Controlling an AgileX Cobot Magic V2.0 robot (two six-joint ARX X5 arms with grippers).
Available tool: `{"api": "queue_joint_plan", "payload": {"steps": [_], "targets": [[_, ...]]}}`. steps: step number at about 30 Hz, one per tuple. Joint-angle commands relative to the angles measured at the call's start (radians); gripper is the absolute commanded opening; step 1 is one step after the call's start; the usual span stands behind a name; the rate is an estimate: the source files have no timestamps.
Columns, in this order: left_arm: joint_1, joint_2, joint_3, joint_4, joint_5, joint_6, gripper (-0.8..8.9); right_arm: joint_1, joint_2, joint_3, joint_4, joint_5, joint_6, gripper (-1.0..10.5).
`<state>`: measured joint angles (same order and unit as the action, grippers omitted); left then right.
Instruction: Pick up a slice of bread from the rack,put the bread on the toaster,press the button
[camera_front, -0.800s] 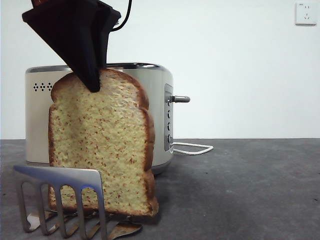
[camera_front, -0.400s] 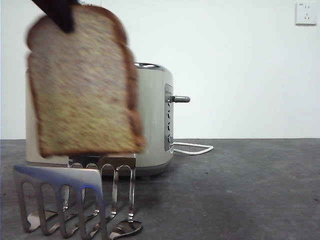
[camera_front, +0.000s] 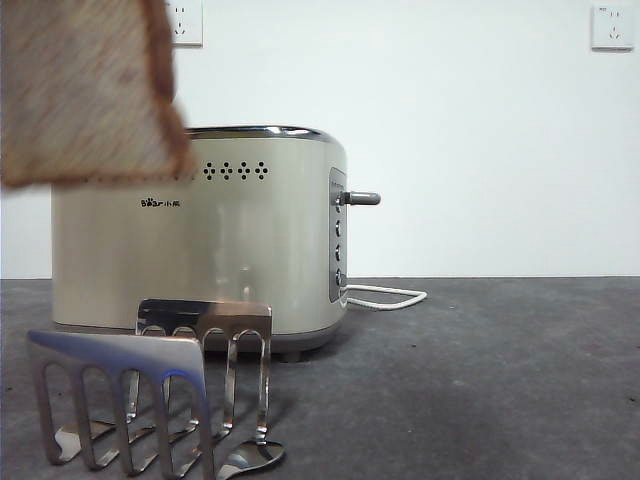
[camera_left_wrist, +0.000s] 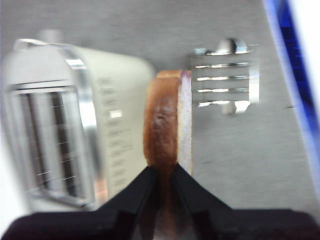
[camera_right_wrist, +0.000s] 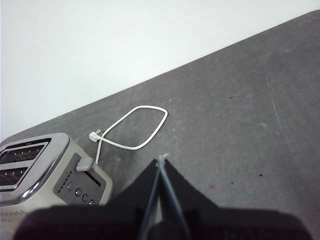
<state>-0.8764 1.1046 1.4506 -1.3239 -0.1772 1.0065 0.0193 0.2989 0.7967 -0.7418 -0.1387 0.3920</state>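
One slice of bread (camera_left_wrist: 167, 120) clamped in left gripper (camera_left_wrist: 166, 172), rack (camera_front: 150, 400) empty, toaster (camera_front: 200, 235) slots bare

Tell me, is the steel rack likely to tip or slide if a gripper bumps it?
The rack probably slides easily: it looks thin, light and shiny on a flat table. It seems unlikely to tip, being low with a broad base.

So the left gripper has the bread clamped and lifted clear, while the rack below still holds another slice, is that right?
Not quite. The left gripper does have the bread clamped and lifted clear, but the rack holds no slice: the front view shows its slots bare, and the left wrist view shows only steel plates there.
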Motion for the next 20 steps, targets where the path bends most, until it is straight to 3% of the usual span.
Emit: {"api": "queue_joint_plan", "payload": {"steps": [1, 6, 11, 20], "targets": [[-0.002, 0.003, 0.076, 0.006, -0.045, 0.077, -0.10, 0.000, -0.001, 0.003, 0.003, 0.000, -0.003, 0.0], [0.003, 0.040, 0.187, 0.007, -0.165, 0.164, -0.10, 0.000, -0.001, 0.003, -0.001, 0.000, 0.000, 0.0], [0.020, 0.084, 0.244, 0.009, -0.195, 0.260, -0.09, 0.000, -0.001, 0.003, -0.022, 0.000, 0.000, 0.0], [0.080, 0.174, 0.255, 0.155, -0.224, 0.258, -0.09, 0.000, -0.001, 0.003, -0.028, -0.032, 0.000, 0.0]]}}
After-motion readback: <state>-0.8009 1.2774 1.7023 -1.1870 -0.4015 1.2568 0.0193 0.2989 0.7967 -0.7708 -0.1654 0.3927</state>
